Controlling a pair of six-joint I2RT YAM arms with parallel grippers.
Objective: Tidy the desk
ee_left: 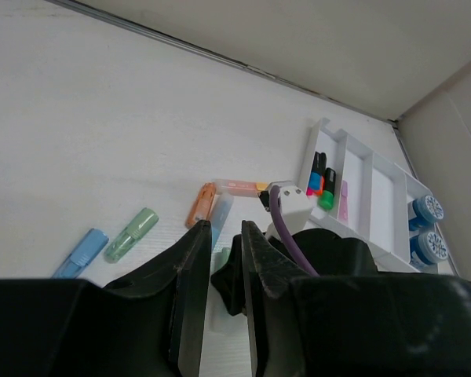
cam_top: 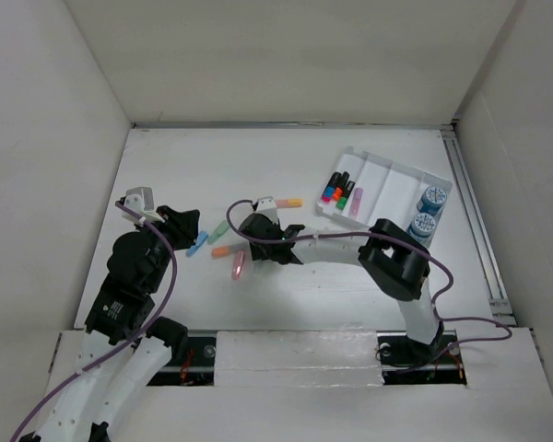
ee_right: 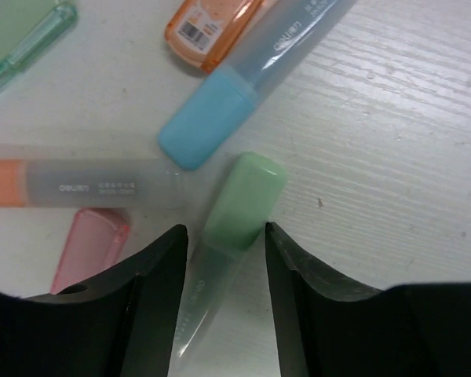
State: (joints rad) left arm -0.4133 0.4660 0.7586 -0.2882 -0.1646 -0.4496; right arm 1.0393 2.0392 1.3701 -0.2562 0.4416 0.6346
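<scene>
Loose highlighters lie on the white desk (cam_top: 258, 157). My right gripper (cam_top: 256, 232) hangs low over them. In the right wrist view it (ee_right: 224, 228) stands open astride a green-capped highlighter (ee_right: 243, 203). The right finger is against the cap and a gap shows on the left. Around it lie a blue-capped highlighter (ee_right: 212, 118), an orange one (ee_right: 208, 23), a frosted one with an orange end (ee_right: 78, 184) and a pink one (ee_right: 90, 243). My left gripper (cam_top: 186, 224) (ee_left: 224, 228) hovers at the left, jaws a little apart with nothing between them.
A white compartmented tray (cam_top: 398, 175) at the back right holds several markers (cam_top: 339, 191); two blue tape rolls (cam_top: 431, 199) stand at its right end. A blue highlighter (cam_top: 196, 246), a green one (cam_top: 219, 228) and a pink one (cam_top: 239, 267) lie between the arms.
</scene>
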